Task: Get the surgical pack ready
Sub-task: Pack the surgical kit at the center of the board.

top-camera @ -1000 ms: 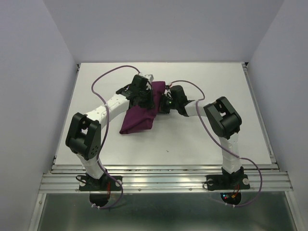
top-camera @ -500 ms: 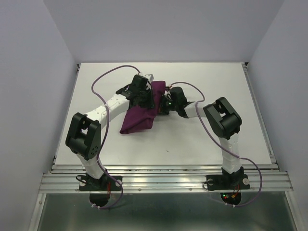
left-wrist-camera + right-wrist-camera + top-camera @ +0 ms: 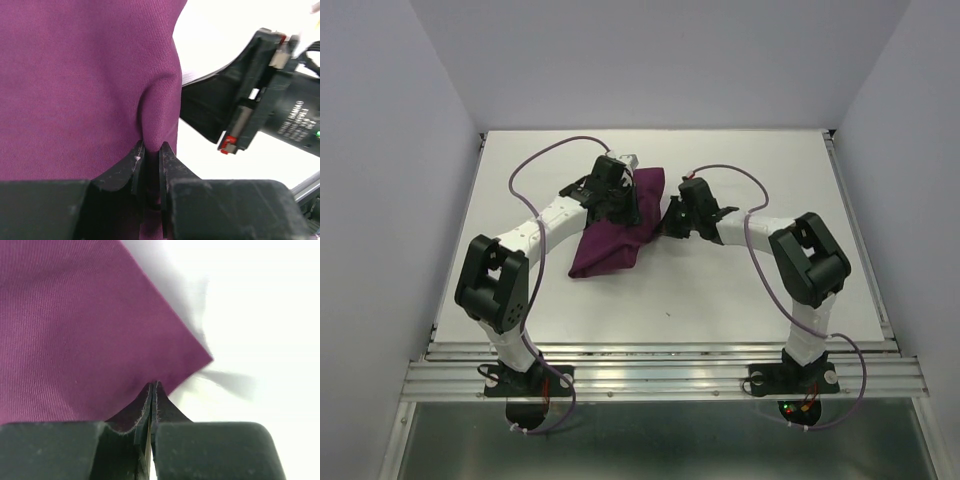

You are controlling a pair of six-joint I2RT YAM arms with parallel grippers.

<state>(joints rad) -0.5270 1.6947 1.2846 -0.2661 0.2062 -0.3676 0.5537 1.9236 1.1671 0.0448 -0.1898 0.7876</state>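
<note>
Two pairs of jaws grip the purple cloth (image 3: 610, 245). The left gripper (image 3: 150, 150) pinches a raised fold, its jaws nearly together. The right gripper (image 3: 152, 386) has its jaws pressed tight on the cloth's edge, just beside a corner. We see the cloth lying bunched near the middle of the white table (image 3: 770, 290), the left gripper over its far part and the right gripper at its right edge.
</note>
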